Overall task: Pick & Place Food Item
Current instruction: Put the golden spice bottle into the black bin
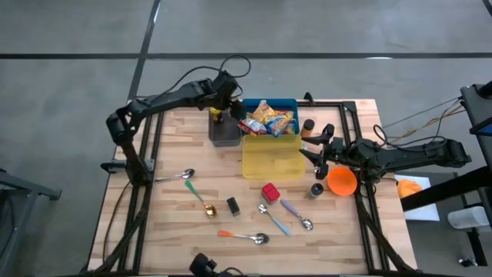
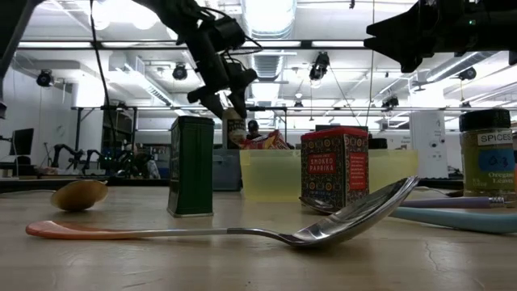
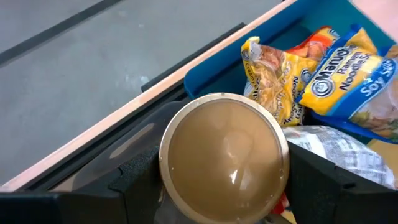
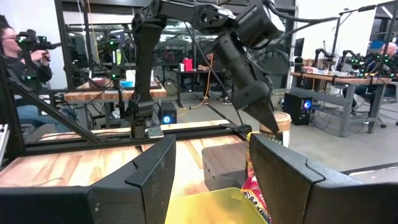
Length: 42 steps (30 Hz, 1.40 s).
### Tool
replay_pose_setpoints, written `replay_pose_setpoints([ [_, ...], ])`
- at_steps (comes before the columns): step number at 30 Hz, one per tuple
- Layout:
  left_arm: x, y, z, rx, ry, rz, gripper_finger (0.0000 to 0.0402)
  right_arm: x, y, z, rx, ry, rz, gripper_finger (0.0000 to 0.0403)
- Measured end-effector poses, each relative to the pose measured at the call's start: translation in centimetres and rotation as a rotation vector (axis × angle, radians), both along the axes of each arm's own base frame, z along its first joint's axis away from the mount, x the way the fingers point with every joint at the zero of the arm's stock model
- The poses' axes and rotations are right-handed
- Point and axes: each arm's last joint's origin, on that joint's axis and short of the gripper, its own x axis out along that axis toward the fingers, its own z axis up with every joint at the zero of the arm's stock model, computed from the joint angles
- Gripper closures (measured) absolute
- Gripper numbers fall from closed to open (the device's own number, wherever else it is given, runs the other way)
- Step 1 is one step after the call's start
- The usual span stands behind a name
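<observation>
My left gripper is at the table's far side, shut on a small jar with a round tan lid. The jar hangs over a dark grey bin, just left of the blue bin that holds several ramen packets. The low view shows the jar under the dark fingers, clear of the bins. My right gripper waits open at the table's right, level, beside a yellow bin, with nothing between its fingers. My left gripper pinches the jar between its two fingers, one on each side, near the jar's top. The fingers come slanting down from above and from the table's left. The lid hides the exact contact. The jar hangs roughly upright, lifted clear.
An orange bowl and two spice jars stand at the right. A red tin, a small dark tin and several spoons lie on the near half of the table.
</observation>
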Motion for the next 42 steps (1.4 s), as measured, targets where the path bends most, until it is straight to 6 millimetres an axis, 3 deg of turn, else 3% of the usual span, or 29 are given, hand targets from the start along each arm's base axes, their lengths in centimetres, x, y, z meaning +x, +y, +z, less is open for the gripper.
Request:
replay_pose_setpoints([
  [13, -1.0, 3.1, -2.3, -0.113, -0.005, 0.031, 0.0129, 0.0, 0.0, 0.0, 0.0, 0.0, 0.0, 0.0199],
  [27, -0.4, 4.2, -5.2, -0.154, 0.051, 0.042, 0.0129, 0.0, 0.0, 0.0, 0.0, 0.0, 0.0, 0.0199],
  [42, -0.5, 4.2, -5.6, -0.16, 0.059, 0.045, 0.0129, 0.0, 0.0, 0.0, 0.0, 0.0, 0.0, 0.0199],
])
